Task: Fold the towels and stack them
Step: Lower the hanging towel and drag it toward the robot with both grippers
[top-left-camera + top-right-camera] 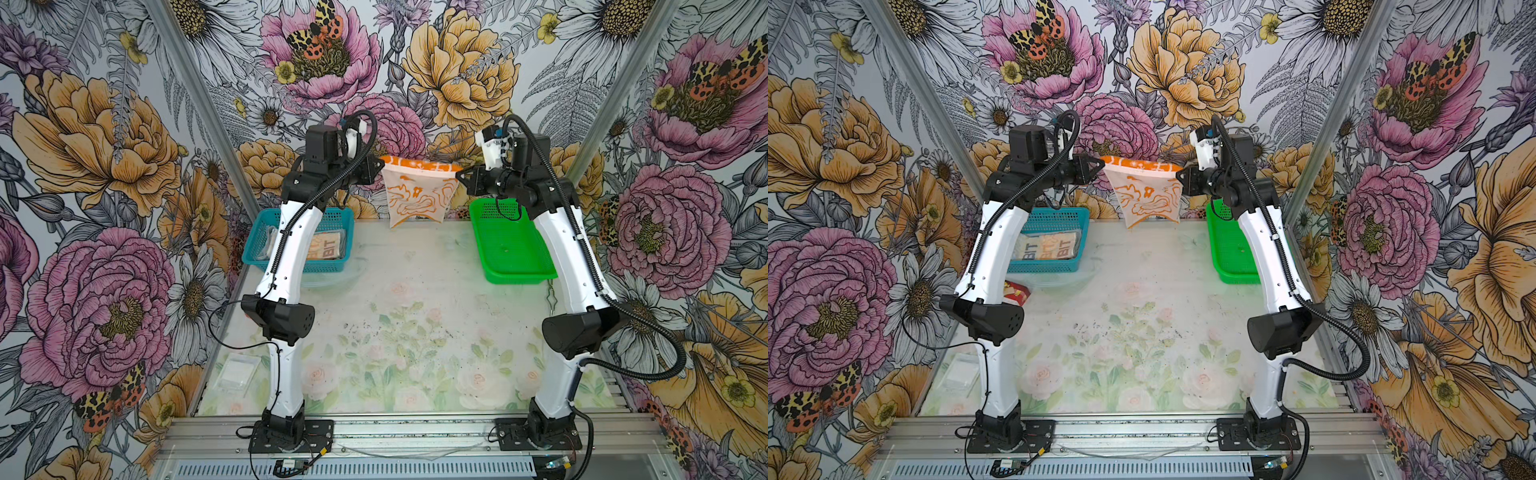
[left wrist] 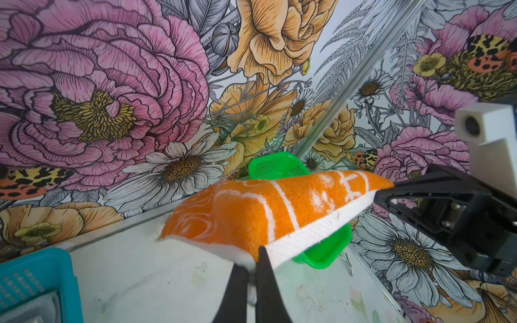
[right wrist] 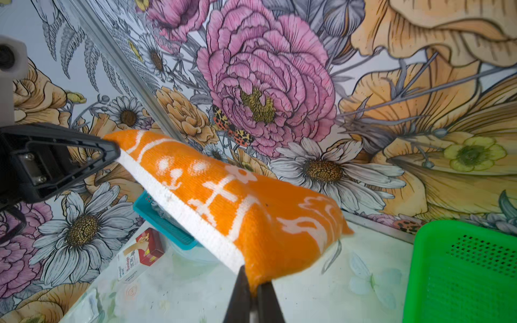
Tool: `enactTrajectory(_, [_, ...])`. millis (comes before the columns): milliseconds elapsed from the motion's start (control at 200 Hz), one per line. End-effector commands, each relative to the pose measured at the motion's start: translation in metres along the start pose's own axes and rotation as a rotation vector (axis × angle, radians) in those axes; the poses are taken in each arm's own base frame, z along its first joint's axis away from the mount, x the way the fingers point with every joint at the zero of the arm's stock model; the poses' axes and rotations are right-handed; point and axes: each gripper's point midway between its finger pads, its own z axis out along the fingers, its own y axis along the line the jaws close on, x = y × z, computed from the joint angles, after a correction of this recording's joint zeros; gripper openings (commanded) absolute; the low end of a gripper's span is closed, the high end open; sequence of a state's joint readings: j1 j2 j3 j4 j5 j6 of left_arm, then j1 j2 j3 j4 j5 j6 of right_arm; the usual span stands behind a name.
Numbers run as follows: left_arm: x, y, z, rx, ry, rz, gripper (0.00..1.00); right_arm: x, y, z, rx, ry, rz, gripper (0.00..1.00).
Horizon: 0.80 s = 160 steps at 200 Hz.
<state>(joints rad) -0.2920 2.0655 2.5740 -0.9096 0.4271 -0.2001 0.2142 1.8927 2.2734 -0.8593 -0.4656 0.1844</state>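
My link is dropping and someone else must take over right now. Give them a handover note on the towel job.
Left gripper: shut on one top corner of the orange towel.
Right gripper: shut on the other top corner. The towel hangs spread between them above the far edge of the table.
Cream RABBIT towel lies in the teal basket; a pale cloth beside it may be the grey one. The green basket holds no towel.
Done: orange towel lifted and spread.
Left: fold it, fold the others, stack all.
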Motion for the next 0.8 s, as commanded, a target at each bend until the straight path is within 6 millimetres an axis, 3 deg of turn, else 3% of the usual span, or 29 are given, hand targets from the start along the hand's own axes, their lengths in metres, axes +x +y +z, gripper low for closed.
enactTrajectory(0, [0.065,0.019,0.007,-0.109,0.181,-0.021,0.00,0.057,-0.010,0.014,-0.027,0.142,0.042,0.00])
enactTrajectory(120, [0.159,0.037,0.009,-0.132,0.364,-0.117,0.00,0.130,-0.022,0.027,-0.025,0.264,0.128,0.00])
enactTrajectory(145, [0.162,0.033,-0.003,-0.122,0.349,-0.127,0.00,0.145,-0.023,0.027,-0.024,0.283,0.148,0.00])
enactTrajectory(215, [0.212,0.040,-0.015,-0.123,0.400,-0.204,0.00,0.188,-0.027,0.028,-0.018,0.324,0.220,0.00])
enactTrajectory(450, [0.339,0.047,-0.054,-0.134,0.508,-0.407,0.00,0.306,-0.025,0.015,0.063,0.452,0.407,0.00])
enactTrajectory(555, [0.378,0.048,-0.073,-0.164,0.527,-0.480,0.00,0.343,-0.016,0.003,0.099,0.508,0.442,0.00])
enactTrajectory(795, [0.429,0.038,-0.112,-0.212,0.545,-0.563,0.00,0.408,0.004,-0.047,0.185,0.536,0.557,0.00])
